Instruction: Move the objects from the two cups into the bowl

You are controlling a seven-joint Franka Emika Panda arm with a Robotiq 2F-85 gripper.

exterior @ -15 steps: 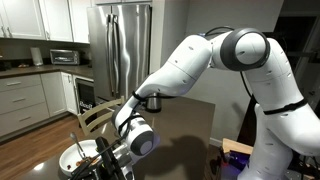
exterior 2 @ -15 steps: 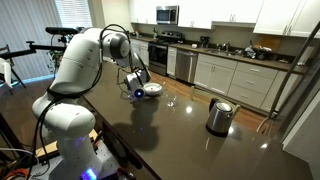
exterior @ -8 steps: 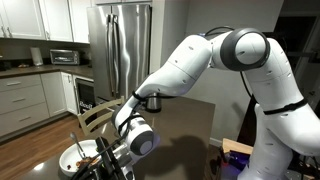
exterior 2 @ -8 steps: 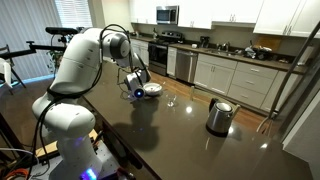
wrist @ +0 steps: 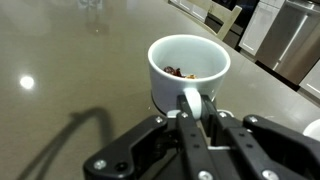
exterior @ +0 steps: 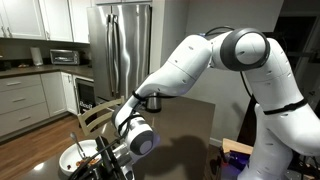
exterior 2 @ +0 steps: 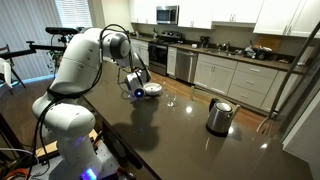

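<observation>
In the wrist view a whitish cup (wrist: 188,68) stands on the dark table with small brown-orange objects (wrist: 180,71) inside it. My gripper (wrist: 199,112) is shut on the cup's handle (wrist: 191,100), with one black finger (wrist: 186,135) on each side. In both exterior views the gripper (exterior: 112,160) (exterior 2: 137,92) sits low over the table, right beside the wide white bowl (exterior: 72,158) (exterior 2: 153,89). A thin utensil (exterior: 76,143) sticks out of the bowl. The clear glass tumbler (exterior 2: 172,99) stands a little past the bowl, apart from the gripper.
A steel kettle (exterior 2: 219,116) (exterior: 152,101) with a black handle stands farther along the glossy dark table (exterior 2: 170,135). A wooden chair (exterior: 95,115) is at the table's far side. Kitchen counters and a steel fridge (exterior: 122,50) line the walls.
</observation>
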